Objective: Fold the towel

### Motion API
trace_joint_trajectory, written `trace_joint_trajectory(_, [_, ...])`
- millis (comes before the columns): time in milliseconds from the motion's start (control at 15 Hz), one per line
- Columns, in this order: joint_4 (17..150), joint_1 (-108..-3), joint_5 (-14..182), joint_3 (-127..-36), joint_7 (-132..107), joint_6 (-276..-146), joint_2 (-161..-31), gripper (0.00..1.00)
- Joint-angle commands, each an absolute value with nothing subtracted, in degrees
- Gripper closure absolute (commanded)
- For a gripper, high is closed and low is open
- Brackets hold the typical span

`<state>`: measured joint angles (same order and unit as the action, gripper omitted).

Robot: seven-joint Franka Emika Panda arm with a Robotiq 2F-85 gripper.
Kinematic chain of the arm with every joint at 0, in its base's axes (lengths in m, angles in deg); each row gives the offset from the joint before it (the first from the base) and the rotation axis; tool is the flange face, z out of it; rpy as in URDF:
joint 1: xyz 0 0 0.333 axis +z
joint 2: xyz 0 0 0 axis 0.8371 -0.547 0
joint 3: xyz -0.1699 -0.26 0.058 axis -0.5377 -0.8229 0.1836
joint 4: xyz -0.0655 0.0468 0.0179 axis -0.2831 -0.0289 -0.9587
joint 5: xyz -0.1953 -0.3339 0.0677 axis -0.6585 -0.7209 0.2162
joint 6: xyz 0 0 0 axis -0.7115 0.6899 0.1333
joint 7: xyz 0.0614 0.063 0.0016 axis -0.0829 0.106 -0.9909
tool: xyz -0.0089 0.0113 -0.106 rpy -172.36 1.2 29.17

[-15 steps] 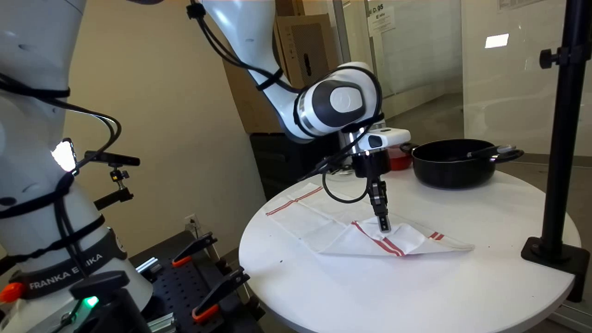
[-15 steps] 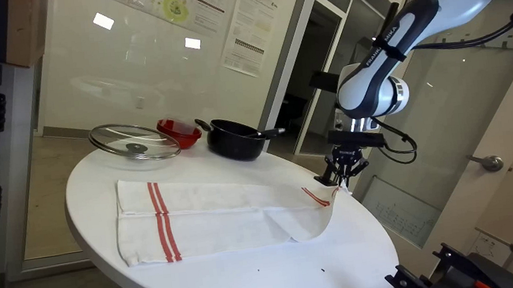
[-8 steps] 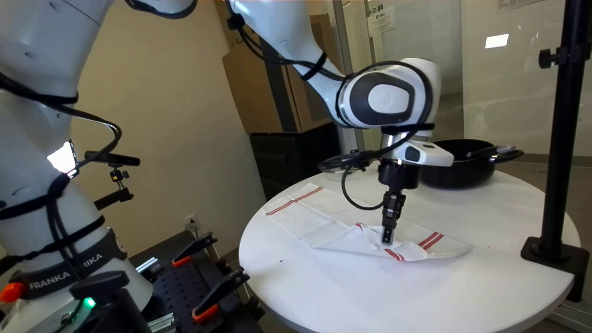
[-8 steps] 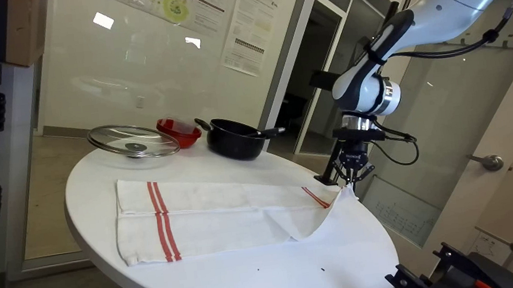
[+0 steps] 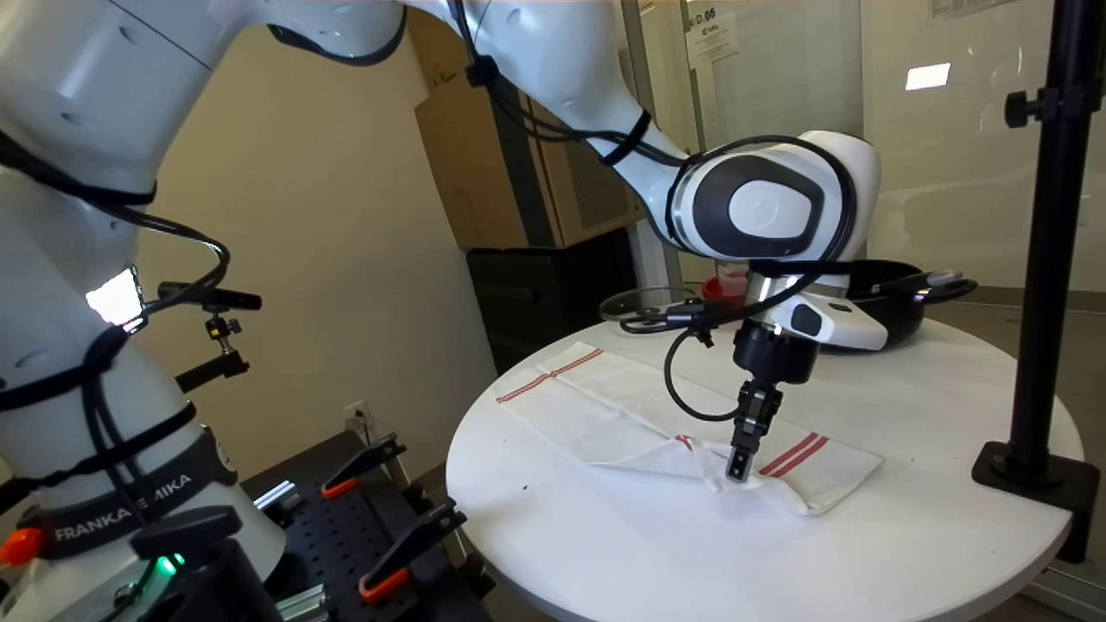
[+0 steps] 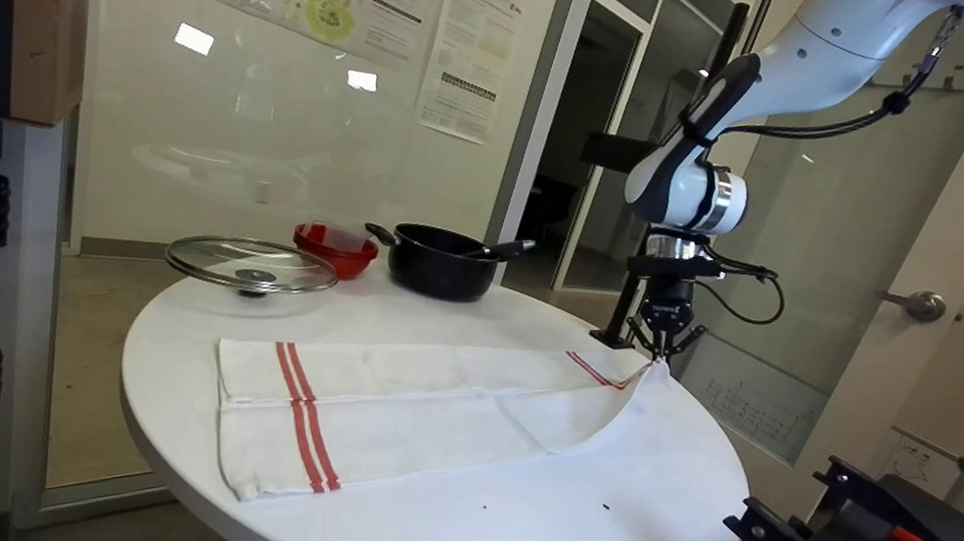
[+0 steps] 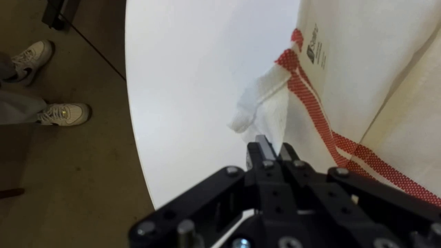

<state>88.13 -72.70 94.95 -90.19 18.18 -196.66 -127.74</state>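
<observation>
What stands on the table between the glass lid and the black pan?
The red bowl stands between the glass lid and the black pan, as seen in both exterior views.

1. towel (image 6: pixel 428 431): white, with paired red stripes near both short ends;
2. counter (image 6: pixel 512 530): plain white;
3. pan (image 6: pixel 439 277): black;
4. bowl (image 6: pixel 342 255): red;
5. fingers (image 7: pixel 272 181): black;
6. arm (image 5: pixel 577 73): white, with dark grey patches;
7. box (image 5: pixel 471 173): brown, with a dark band;
8. clamps (image 5: pixel 415 537): black and orange.

"FRANKA EMIKA" on arm (image 5: pixel 111 513), "D.05" sign (image 5: pixel 712 36)

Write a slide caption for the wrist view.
End effector pinching a bit of the red-striped white towel over the white tabletop.
</observation>
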Motion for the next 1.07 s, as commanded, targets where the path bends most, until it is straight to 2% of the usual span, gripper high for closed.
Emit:
trace_joint_trajectory(0, [91.7,-68.9,94.4,-92.3,18.5,-201.3,-125.7,1.00])
trace_joint_trajectory(467, [88.6,-63.7,93.8,-94.1,23.2,-205.8,-126.9,1.00])
trace_joint_trajectory(1000, [78.4,-66.4,95.5,-93.8,31.7,-199.4,-129.8,1.00])
